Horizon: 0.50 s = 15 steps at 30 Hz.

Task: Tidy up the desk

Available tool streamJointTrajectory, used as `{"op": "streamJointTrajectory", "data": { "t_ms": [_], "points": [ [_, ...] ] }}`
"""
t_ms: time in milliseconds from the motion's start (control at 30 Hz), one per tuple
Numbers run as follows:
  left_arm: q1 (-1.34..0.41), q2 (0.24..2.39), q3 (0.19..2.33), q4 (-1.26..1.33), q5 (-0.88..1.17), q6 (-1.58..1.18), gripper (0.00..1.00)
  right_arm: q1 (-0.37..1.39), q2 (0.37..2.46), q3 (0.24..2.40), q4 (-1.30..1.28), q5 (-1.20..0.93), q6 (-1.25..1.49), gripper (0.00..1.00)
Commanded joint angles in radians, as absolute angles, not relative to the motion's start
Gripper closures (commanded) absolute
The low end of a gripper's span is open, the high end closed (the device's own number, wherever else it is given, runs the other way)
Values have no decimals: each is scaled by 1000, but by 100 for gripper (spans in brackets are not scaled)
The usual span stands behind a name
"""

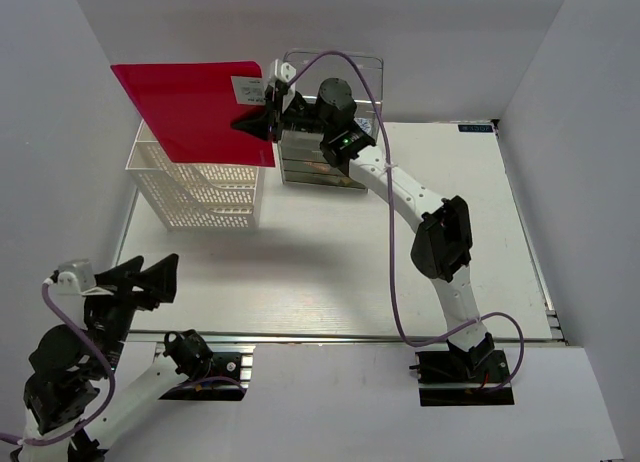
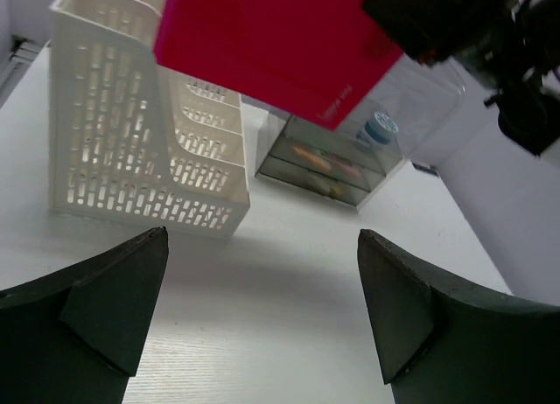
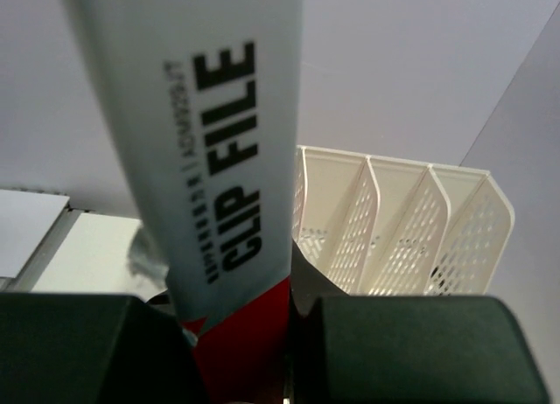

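My right pincer (image 1: 258, 114) gripped the red clip file (image 1: 190, 107) by its right edge, above the far left of the desk (image 1: 330, 272). The file's long axis ran left from my fingers, and its lower edge tilted down toward the white mesh rack (image 1: 205, 197) just beneath. My right arm was by far the nearer; my left pincer (image 1: 150, 280) hung open, well apart at the near left edge.

Large flat white rectangular desk (image 1: 330, 272), seen from above, faint wood grain on its surface. Silver metal rail (image 1: 340, 337) running along near front edge. Pale walls (image 1: 60, 182) close on left, right and far sides.
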State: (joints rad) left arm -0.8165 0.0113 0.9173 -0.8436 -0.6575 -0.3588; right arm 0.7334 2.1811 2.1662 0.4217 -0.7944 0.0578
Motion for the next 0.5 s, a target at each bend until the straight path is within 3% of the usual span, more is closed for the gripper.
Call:
{"op": "streamJointTrajectory", "data": {
  "t_ms": [0,133,300,467],
  "points": [
    [-821,-89,896,-842,-782,-439,2,730,2121,2146,485,-785,97,100],
    [-821,-49,920,-982,-980,-662,2,733,2155,2157,492,-782,103,100],
    [-821,26,923,-988,-1037,-684,2,730,2216,2215,506,-773,110,100],
    [-821,-35,893,-928,-1040,-624,2,735,2252,2233,523,-767,121,100]
  ]
}}
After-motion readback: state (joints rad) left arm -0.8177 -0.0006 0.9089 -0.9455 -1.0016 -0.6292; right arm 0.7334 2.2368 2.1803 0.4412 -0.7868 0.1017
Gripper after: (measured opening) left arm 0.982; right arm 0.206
